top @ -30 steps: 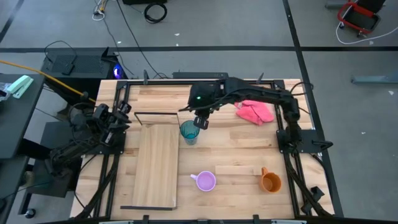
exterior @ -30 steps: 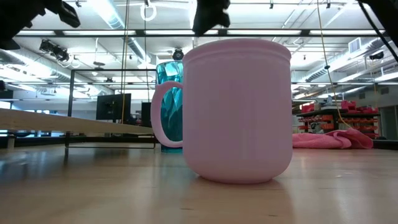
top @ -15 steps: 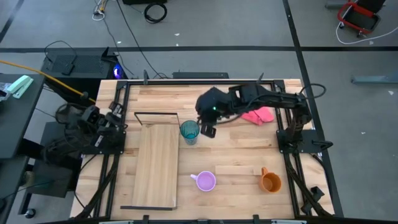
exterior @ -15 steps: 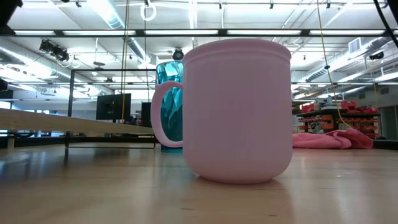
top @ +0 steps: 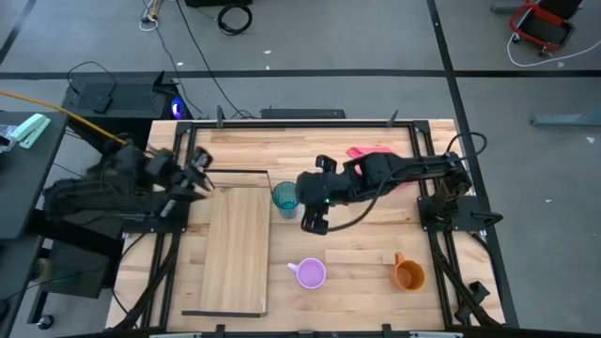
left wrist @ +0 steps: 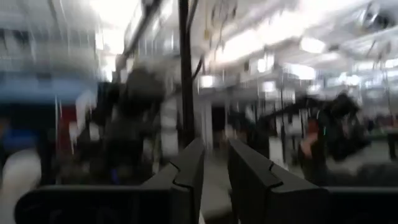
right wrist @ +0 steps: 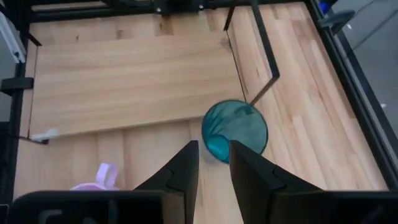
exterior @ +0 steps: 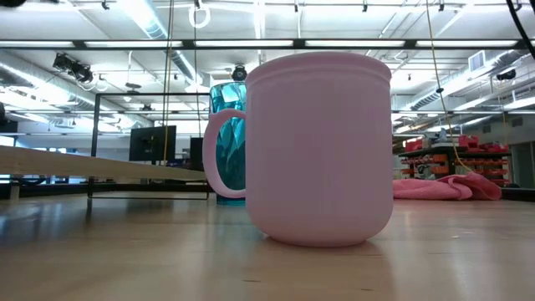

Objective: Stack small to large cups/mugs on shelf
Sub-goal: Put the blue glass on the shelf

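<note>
Right gripper (top: 313, 220) beside teal tumbler (top: 285, 198), fingers slightly apart, empty | left gripper (top: 199, 170) at table edge, jaws nearly together | we see shelf (top: 235, 249) bare

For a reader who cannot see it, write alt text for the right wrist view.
The right gripper hangs over the plank table, its narrowly parted fingers pointing at an upright teal tumbler standing just off the corner of the pale wood shelf. The lilac mug peeks in at the picture's edge.
</note>
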You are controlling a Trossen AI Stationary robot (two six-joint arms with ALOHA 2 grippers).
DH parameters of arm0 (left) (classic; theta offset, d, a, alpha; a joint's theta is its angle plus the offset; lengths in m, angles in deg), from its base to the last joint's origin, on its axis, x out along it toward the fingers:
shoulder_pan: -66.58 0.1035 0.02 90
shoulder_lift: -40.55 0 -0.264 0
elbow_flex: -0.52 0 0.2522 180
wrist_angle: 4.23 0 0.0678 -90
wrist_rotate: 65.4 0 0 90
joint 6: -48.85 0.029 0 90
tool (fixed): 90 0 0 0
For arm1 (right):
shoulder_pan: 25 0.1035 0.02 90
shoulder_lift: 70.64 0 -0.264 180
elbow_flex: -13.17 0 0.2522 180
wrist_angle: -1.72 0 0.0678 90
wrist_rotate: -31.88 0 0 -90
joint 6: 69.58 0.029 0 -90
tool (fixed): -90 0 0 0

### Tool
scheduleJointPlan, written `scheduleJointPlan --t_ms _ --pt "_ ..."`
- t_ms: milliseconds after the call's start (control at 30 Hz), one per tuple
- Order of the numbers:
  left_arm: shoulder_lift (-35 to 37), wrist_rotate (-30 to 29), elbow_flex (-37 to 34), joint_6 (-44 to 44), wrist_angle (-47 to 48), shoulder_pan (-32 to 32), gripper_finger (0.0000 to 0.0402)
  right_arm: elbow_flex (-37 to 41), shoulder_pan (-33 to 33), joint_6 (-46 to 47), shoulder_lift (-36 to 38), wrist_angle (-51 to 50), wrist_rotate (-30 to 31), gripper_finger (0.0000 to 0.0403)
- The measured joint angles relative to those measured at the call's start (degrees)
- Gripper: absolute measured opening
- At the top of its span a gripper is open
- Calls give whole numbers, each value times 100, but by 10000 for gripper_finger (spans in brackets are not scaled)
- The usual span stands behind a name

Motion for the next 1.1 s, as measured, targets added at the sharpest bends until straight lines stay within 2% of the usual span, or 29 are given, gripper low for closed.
scheduleJointPlan --t_ms 100,233,300,367,667,1100 --pt "-505 -452 802 510 1858 -75 72 1 199 384 22 -435 233 96" --pt "-1113 -2107 1954 995 4491 -195 67 -2 468 1000 42 -1140 638 96" --pt "-1425 -2756 2439 1043 5310 -290 66 0 612 1246 39 -1397 858 96" --pt "-1702 -3021 2834 1036 5850 -386 67 -2 730 1440 42 -1514 1033 96" --pt "-3045 -3367 3940 964 7287 -523 69 0 943 1975 39 -1613 1203 96" --pt "-4909 -3372 4641 1318 7736 -520 100 -1 949 2435 39 -1812 1204 96"
